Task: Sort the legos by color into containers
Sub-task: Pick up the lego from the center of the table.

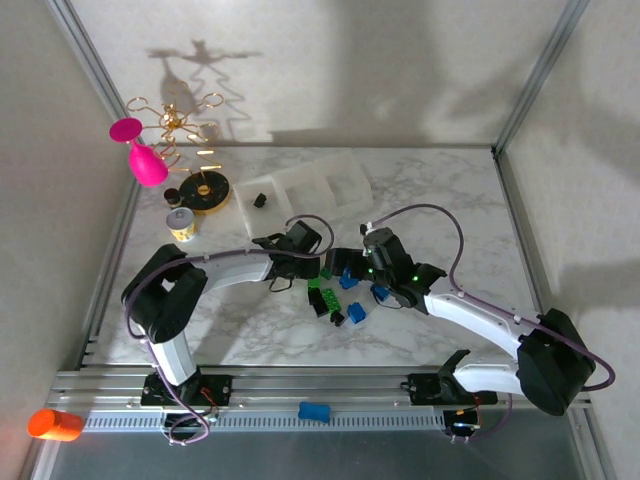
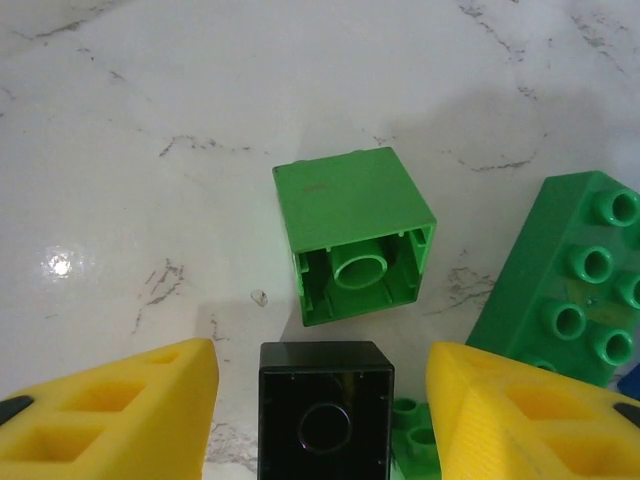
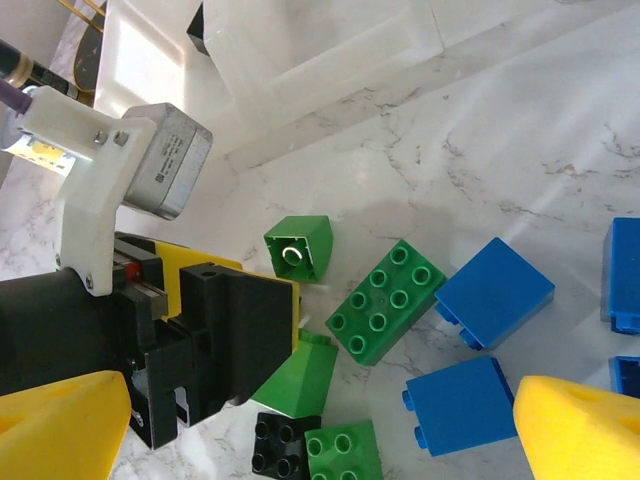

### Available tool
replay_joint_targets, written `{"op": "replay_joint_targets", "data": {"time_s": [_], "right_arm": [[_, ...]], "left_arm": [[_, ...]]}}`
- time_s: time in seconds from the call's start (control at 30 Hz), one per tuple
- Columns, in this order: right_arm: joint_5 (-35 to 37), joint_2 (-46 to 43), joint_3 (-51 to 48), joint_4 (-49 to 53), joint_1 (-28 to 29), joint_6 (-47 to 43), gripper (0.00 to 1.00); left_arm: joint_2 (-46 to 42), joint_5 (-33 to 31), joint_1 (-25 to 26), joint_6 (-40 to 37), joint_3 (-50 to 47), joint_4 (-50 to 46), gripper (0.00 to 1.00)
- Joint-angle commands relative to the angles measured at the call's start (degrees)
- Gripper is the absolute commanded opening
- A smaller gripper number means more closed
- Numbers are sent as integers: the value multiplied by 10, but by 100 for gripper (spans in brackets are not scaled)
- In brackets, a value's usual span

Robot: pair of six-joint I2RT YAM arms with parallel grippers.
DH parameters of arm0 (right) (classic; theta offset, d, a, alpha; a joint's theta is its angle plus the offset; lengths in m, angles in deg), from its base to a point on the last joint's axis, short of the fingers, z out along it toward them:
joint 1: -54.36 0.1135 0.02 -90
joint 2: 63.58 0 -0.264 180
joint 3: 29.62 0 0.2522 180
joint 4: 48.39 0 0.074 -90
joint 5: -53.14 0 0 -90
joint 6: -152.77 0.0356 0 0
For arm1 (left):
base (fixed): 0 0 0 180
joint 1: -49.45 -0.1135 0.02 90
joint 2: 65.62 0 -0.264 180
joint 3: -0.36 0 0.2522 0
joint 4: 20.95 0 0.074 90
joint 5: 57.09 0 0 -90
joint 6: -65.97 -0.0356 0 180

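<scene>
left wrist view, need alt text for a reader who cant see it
A black lego sits on the white marble table between the yellow fingers of the open left gripper, a gap on each side. Just beyond it a green lego cube lies tipped, hollow underside toward the camera, and a longer green studded brick is at the right edge.
</scene>
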Motion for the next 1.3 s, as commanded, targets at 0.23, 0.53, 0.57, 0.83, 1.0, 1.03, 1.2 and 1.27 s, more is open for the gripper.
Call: {"op": "replay_joint_targets", "data": {"time_s": [0.23, 0.53, 0.57, 0.83, 1.0, 1.03, 1.2, 1.27], "right_arm": [[11, -3, -8, -6, -3, 8, 99], [2, 9, -6, -18, -3, 8, 99], [2, 11, -5, -17, -3, 9, 99], [2, 10, -7, -17, -3, 6, 99], [3, 11, -9, -20, -3, 6, 99], [2, 11, -8, -21, -4, 7, 99], [-13, 10, -3, -30, -3, -12, 99], [-22, 8, -1, -34, -3, -23, 99]], "left_arm": [[-29, -46, 3, 7, -39, -36, 58], [-53, -26, 3, 19, -69, -25, 53], [-50, -22, 3, 20, -70, -18, 52], [-39, -22, 4, 24, -62, -16, 41], [-46, -33, 4, 23, -58, -25, 35], [-49, -36, 4, 24, -56, -27, 35], [-76, -53, 1, 25, -48, -41, 34], [-94, -62, -3, 23, -42, -49, 34]]}}
